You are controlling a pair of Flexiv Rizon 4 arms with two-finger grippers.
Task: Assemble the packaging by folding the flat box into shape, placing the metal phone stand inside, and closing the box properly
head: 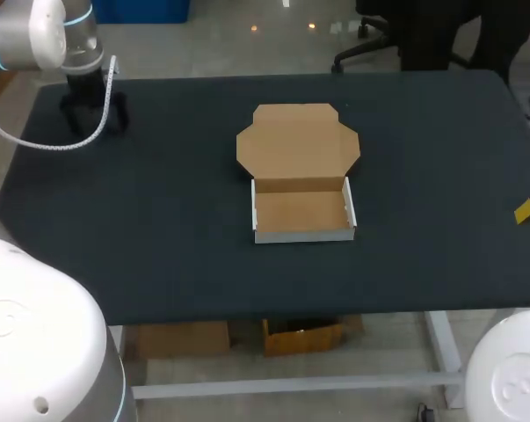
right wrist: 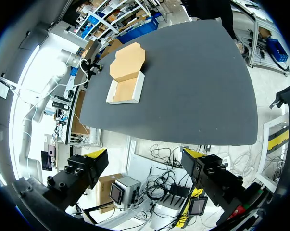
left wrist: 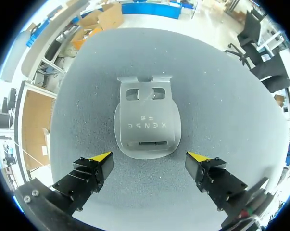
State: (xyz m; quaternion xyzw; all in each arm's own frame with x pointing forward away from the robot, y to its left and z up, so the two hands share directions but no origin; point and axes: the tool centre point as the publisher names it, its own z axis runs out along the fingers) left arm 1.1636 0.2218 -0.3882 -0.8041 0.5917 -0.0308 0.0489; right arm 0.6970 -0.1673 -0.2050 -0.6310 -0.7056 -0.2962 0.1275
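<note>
Metal phone stand (left wrist: 147,125) lies flat near the table's (head: 159,229) far left corner, just ahead of the left gripper (left wrist: 149,157), whose fingers are spread wide. It looks stiff and slippery, so its side edges seem the best hold. The open box (head: 301,215) sits mid-table, with bare tabletop between them. The right gripper (right wrist: 145,155) hangs wide open beyond the table's edge.

We hold our left pincer (left wrist: 148,163) wide apart above the dark desk (left wrist: 217,110), its 2 yellow fingertips (left wrist: 100,157) clear of the grey metal phone stand (left wrist: 147,120), which lies flat just ahead, between them.
</note>
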